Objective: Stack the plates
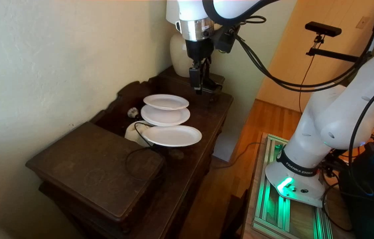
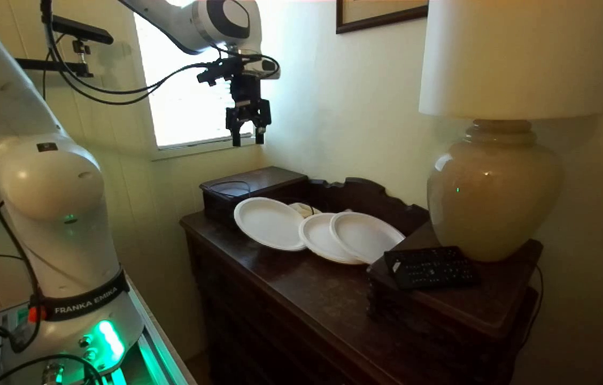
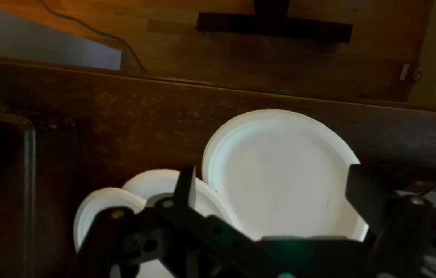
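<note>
Three white round plates lie in an overlapping row on the dark dresser. The plate by the raised box shows in both exterior views and is largest in the wrist view. The middle plate overlaps its edge. The plate towards the lamp rests partly on the middle one. My gripper is open and empty, pointing down, well above the dresser. In the wrist view its fingers appear on either side of the largest-looking plate, not touching it.
The dresser has a raised box at one end with a black cable on it. At the other end stand a cream lamp and a black keypad-like object. A cream object and a small brush-like item lie behind the plates.
</note>
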`<state>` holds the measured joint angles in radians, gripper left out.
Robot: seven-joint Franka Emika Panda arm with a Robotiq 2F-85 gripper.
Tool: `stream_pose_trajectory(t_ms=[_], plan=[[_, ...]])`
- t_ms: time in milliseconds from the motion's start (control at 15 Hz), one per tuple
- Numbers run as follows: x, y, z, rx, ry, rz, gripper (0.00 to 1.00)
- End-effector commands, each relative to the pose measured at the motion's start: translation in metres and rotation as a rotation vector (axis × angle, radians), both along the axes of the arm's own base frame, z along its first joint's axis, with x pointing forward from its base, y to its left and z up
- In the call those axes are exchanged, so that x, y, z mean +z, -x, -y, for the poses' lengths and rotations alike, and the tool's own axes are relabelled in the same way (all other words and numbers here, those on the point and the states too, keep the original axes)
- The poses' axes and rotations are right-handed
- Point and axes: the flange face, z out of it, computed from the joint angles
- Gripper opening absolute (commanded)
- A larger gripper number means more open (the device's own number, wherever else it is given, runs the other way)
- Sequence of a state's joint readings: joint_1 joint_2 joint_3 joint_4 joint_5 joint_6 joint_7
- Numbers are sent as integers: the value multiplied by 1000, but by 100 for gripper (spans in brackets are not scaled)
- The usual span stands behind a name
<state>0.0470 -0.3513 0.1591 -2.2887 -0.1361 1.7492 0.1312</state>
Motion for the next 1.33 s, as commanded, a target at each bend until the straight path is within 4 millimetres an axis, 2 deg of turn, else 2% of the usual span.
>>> stream_pose_trajectory(t_ms=[0,67,200,333,400,600,800,1067,1267], plan=[[6,-2,-57,67,55,57,100],[5,-1,-70,60,68,76,100],[-4,0,-83,58,118,124,100],[-16,-4,-82,86,152,182,100],[-5,3,-84,78,115,141,100],[-16,-4,-82,88,134,157,100],[-16,-4,-82,88,135,157,100],[-40,1,-99,189,137,268,100],[-67,11,-111,235,78,317,100]])
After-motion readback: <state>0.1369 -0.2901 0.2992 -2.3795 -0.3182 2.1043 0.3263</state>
